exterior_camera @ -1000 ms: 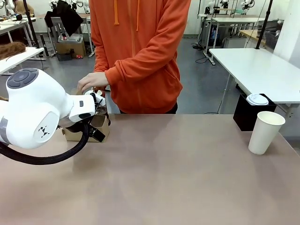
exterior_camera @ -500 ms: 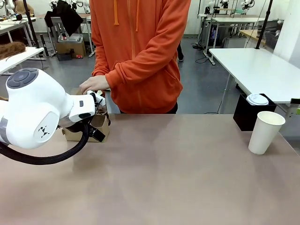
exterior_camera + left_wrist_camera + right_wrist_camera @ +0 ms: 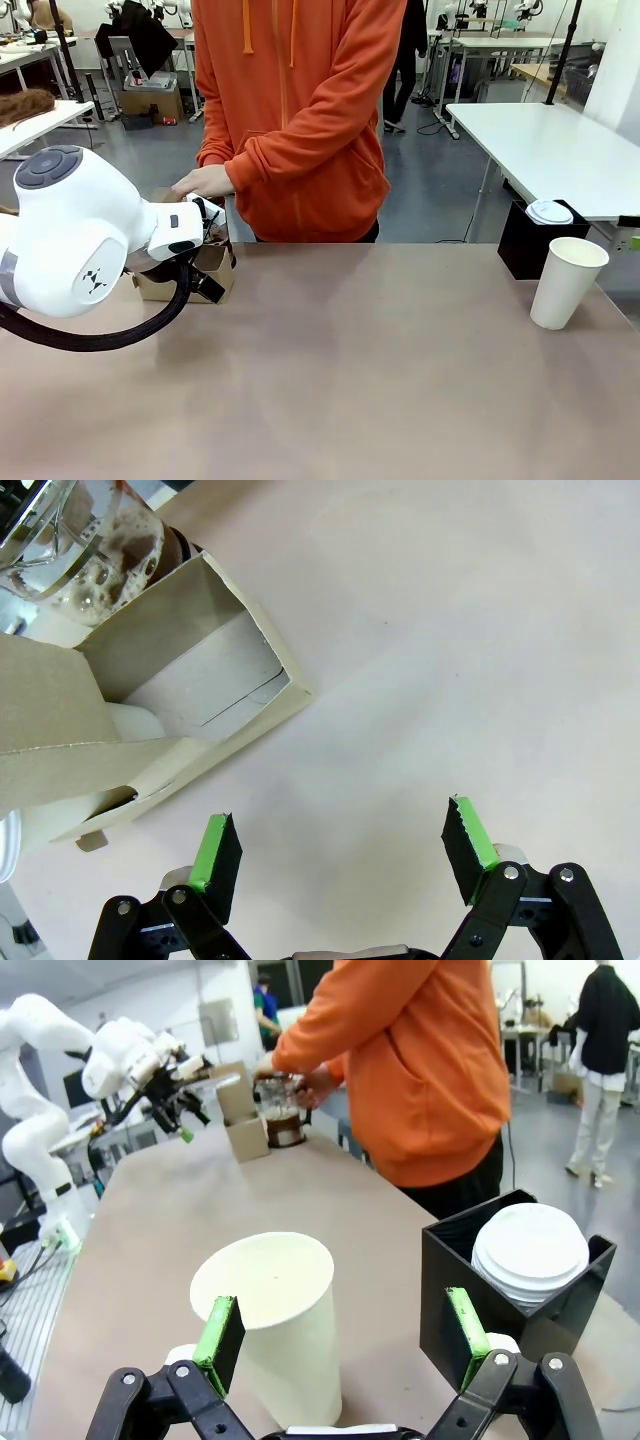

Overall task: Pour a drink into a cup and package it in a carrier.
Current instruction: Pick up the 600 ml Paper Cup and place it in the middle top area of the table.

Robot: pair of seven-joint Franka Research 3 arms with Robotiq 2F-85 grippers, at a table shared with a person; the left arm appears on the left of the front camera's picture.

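The brown cardboard carrier (image 3: 213, 262) stands at the table's far left; in the left wrist view the carrier (image 3: 190, 695) has an empty pocket facing me. My left gripper (image 3: 342, 848) hovers open over bare table just beside it. Behind the carrier, the person's hand (image 3: 200, 182) rests on the glass press pot (image 3: 90, 550), which holds foamy brown drink. The white paper cup (image 3: 565, 282) stands upright and lidless at the far right. My right gripper (image 3: 342, 1335) is open, with the cup (image 3: 275, 1310) close in front between its green pads (image 3: 218, 1345).
A black box (image 3: 522, 242) holding a stack of white lids (image 3: 549, 212) stands just behind the cup. The person in an orange hoodie (image 3: 300, 110) stands at the far edge. My bulky left arm (image 3: 80, 240) covers the far left corner.
The person's hand has shifted slightly down and right on the press pot. My right gripper has moved down; neither my left arm nor the cup has moved.
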